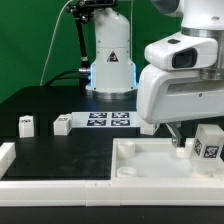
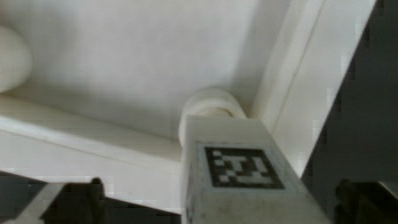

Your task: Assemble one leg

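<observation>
A leg [image 2: 240, 160], a white block with a square tag, stands with its far end at a corner socket [image 2: 214, 102] of the large white panel [image 2: 125, 60]. My gripper [image 2: 222, 205] straddles it. The dark fingers [image 2: 80, 200] stand clear of the leg on both sides, so the jaws are open. In the exterior view the gripper [image 1: 197, 148] hangs over the panel [image 1: 150, 165] at the right, with this leg [image 1: 209, 142] beside one dark finger [image 1: 178, 142].
Two more legs [image 1: 26, 125] [image 1: 62, 125] lie on the black table at the exterior view's left. The marker board [image 1: 108, 120] lies in front of the robot base [image 1: 108, 60]. A white raised border [image 1: 50, 184] runs along the front left.
</observation>
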Robot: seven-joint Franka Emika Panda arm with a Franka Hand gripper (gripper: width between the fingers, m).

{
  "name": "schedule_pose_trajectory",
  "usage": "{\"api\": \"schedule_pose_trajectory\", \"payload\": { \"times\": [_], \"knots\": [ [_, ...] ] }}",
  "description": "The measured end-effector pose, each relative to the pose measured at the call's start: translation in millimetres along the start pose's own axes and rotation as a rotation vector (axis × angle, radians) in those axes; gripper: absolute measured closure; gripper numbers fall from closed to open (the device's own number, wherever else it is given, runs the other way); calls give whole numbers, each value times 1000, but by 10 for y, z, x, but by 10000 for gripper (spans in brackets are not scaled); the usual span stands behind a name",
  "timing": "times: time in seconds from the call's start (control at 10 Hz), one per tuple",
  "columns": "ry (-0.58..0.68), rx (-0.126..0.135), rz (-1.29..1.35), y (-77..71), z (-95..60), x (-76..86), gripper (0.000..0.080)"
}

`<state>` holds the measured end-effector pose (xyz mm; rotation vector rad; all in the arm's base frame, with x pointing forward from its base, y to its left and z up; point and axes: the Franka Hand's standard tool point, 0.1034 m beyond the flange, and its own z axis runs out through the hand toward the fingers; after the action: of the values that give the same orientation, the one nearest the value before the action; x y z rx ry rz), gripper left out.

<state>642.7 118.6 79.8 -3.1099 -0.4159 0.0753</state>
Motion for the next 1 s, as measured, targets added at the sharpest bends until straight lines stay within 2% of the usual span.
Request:
{"api": "schedule_pose_trajectory", "payload": {
  "times": [0.1, 0.2, 0.3, 0.4, 0.9, 1.0],
  "knots": [
    [-2, 0, 0, 9, 11, -5, 155],
    [-2, 1, -1, 2, 16, -5, 310],
    [-1, 0, -1, 2, 15, -2, 310],
    [-1, 0, -1, 1, 15, -3, 511],
    [-1, 1, 43, -3, 16, -2, 509],
    [0, 4, 133, -14, 22, -5, 509]
  ]
}}
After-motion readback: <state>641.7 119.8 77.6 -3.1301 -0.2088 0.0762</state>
